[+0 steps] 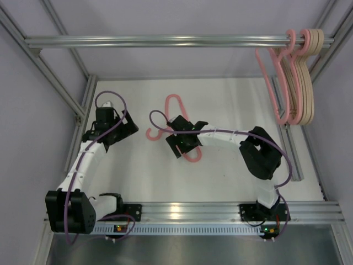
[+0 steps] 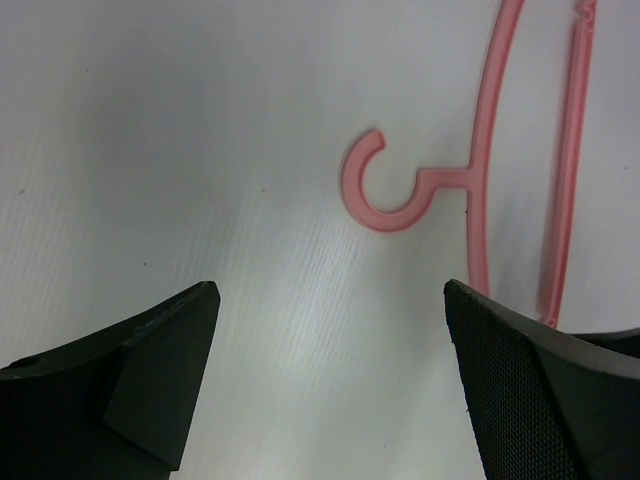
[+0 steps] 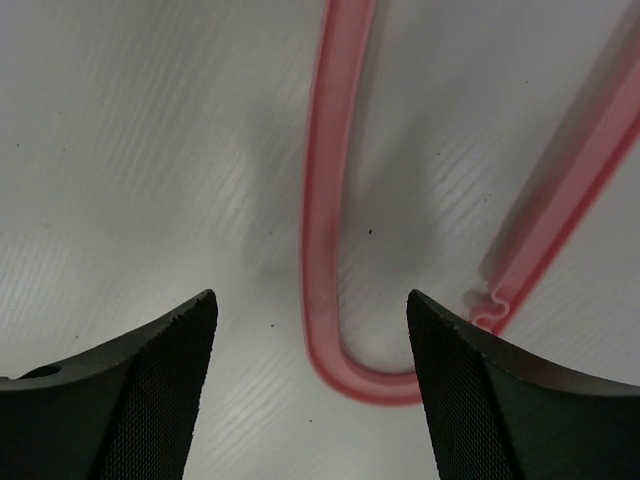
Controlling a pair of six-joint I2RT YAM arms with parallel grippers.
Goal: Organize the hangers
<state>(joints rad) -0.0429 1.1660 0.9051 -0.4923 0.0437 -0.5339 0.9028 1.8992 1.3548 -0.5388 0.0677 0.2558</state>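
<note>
White tabletop (image 1: 231, 105) lies under my right fingers (image 3: 130, 400), which stand apart astride the bend of the pink hanger (image 3: 325, 200), gripping nothing yet, likely to lift it. My left fingers (image 2: 130, 380) gape wide, empty. Other hangers (image 1: 300, 83) hang bunched on the rail (image 1: 165, 40).

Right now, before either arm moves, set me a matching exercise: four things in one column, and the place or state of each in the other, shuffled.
Things:
1. loose hanger
2. hung hangers
3. left gripper
4. right gripper

Places and states:
A. on the rail, upper right
B. open, astride the loose hanger's bar
C. flat on the table
D. open over bare table, left of the loose hanger

Pairs: 1-C, 2-A, 3-D, 4-B
</note>
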